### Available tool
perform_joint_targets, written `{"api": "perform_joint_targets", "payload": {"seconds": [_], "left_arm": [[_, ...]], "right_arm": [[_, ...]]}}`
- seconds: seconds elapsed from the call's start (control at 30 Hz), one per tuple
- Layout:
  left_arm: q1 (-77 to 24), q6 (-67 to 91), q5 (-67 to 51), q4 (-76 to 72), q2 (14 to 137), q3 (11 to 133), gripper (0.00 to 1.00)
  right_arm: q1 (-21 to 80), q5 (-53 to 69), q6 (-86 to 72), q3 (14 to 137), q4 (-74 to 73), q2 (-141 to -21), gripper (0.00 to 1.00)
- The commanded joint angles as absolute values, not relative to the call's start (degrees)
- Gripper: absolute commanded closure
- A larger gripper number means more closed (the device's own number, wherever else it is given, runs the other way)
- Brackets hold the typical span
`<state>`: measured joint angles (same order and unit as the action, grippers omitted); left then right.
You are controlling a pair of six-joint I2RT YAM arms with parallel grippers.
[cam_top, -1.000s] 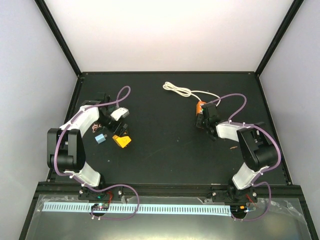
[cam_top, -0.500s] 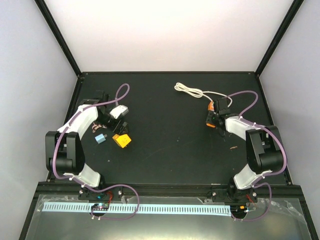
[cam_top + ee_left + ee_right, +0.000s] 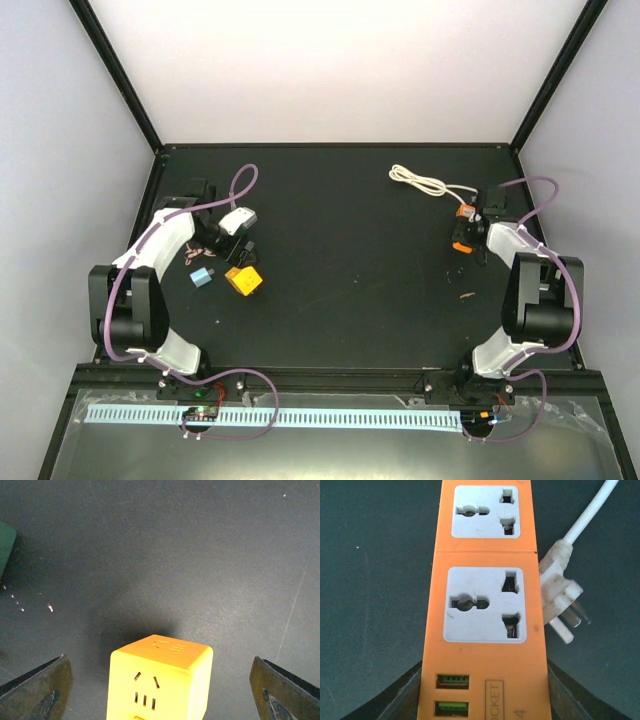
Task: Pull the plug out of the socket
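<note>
top view: left end effector (image 3: 243,252) hangs over the left part of the desk (image 3: 340,270), just behind a yellow cube (image 3: 243,281). a small blue block (image 3: 202,276) sits near, to the left of the cube. on the far right, the right end effector (image 3: 466,238) is on the orange socket (image 3: 461,234). a white cord (image 3: 420,182) lies in loops behind it and runs up to the socket's far end. plug too small to make out here.

left wrist: left end effector (image 3: 160,692) is wide open, w/ one dark finger in each bottom corner. the yellow cube (image 3: 160,680) stands between the fingers, w/ clear gaps both sides and nothing touching. slot holes show on its near face. a green edge of sth pokes in at the far left.

right wrist: right end effector (image 3: 487,700) is clamped on the socket (image 3: 487,630), w/ fingers pressed to both long sides at the near end. two white outlet faces are on top, both w/ nothing in them, and green usb ports sit nearest the cam. the plug (image 3: 560,597) is out of the socket and lies on the desk (image 3: 375,580) just beside its right edge, prongs bare and pointing toward the cam. the cord (image 3: 592,512) leads off to the top right.
</note>
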<state>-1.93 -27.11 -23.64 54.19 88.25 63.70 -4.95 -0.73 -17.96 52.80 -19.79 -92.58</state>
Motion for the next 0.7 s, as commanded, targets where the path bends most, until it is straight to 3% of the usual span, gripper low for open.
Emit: {"api": "perform_joint_targets", "payload": {"seconds": [0.0,0.27,0.67], "left_arm": [[-1.93,-26.63,-25.17,55.43,86.92,66.41,0.01],[-1.91,-26.67,-25.20,55.60,87.10,67.41,0.01],[-1.98,-26.04,-26.29,55.04,87.67,67.75,0.01]], "right_arm": [[-7.77,1.71,-3.82,55.84,-21.24,-93.04,0.99],[-14.84,6.56,13.47,55.60,-19.39,-95.07,0.99],[-14.24,18.89,27.32,50.95,-22.30,-89.97,0.99]]}}
